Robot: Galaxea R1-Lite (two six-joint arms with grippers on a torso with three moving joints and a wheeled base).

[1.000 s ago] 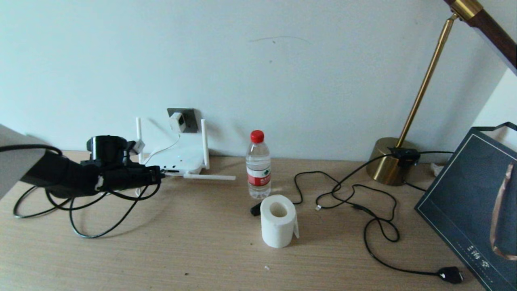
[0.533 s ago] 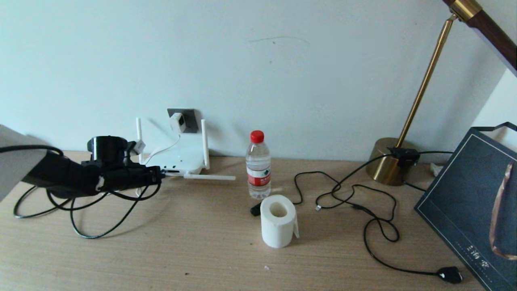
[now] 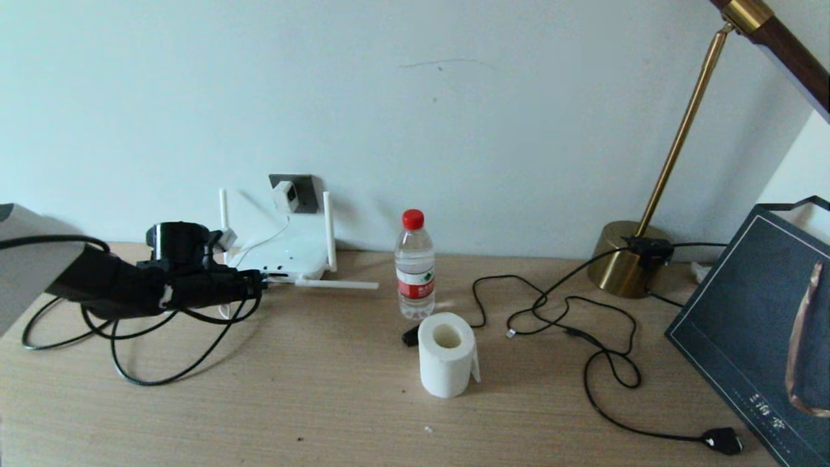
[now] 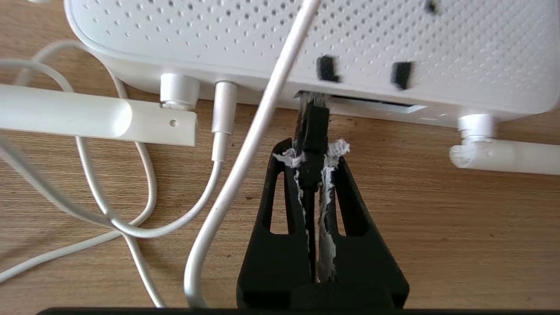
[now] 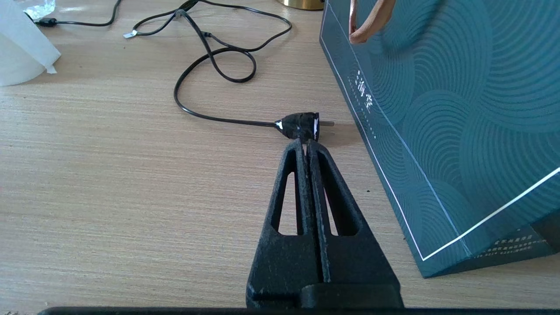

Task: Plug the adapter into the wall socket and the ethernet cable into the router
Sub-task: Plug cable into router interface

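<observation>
The white router (image 3: 288, 256) stands against the wall, under the dark wall socket (image 3: 306, 189). The white adapter (image 3: 284, 194) sits in that socket, and its thin white cord (image 3: 259, 241) runs down to the router. My left gripper (image 3: 258, 283) is at the router's front edge, shut on the plug of the black ethernet cable (image 4: 314, 127). The plug's tip is at the mouth of a port on the router (image 4: 262, 39); how deep it sits I cannot tell. The cable's slack (image 3: 149, 373) loops on the table below the arm. My right gripper (image 5: 306, 144) hovers shut and empty over the table.
A water bottle (image 3: 414, 266) and a paper roll (image 3: 446, 353) stand mid-table. A brass lamp base (image 3: 619, 263) is at back right; its black cord ends in a plug (image 3: 723, 441) beside the dark teal bag (image 3: 758, 324). One router antenna (image 3: 337, 284) lies flat on the table.
My left arm has shifted slightly to the right, toward the router, still gripping the ethernet plug. Nothing else has moved.
</observation>
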